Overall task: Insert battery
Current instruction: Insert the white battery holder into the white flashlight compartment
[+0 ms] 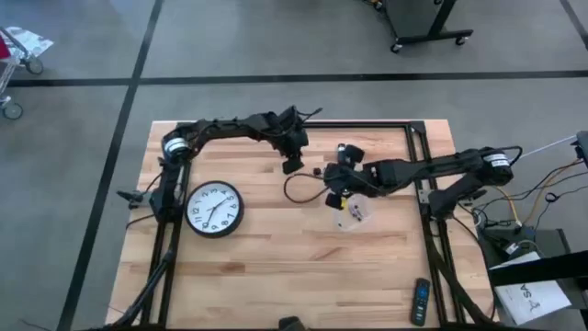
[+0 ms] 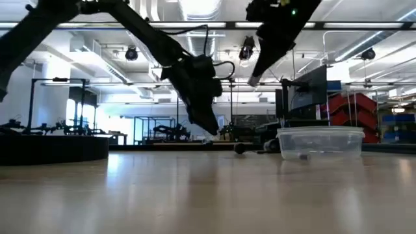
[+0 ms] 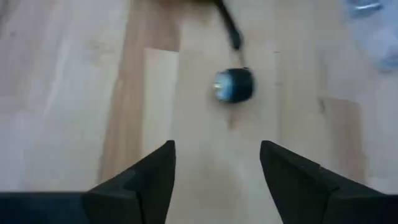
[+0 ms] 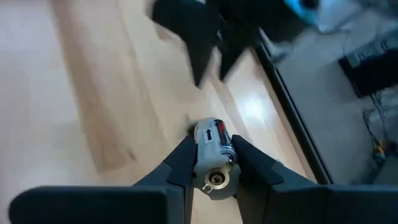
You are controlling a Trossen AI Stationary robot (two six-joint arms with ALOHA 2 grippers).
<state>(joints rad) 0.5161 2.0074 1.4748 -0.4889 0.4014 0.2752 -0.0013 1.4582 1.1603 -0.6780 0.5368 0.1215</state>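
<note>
My right gripper (image 4: 214, 163) clamps the battery (image 4: 213, 152), frame centre-bottom, tip blurred. My left gripper (image 3: 217, 168) gapes wide, empty, above a dark cap (image 3: 234, 84), detail unclear.

table (image 1: 276, 267): pale smooth wood | container (image 2: 320, 142): clear plastic | battery (image 4: 213, 149): glossy metal

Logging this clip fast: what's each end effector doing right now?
Left end effector: open, empty, above the small black cylinder.
Right end effector: closed on the battery.
</note>
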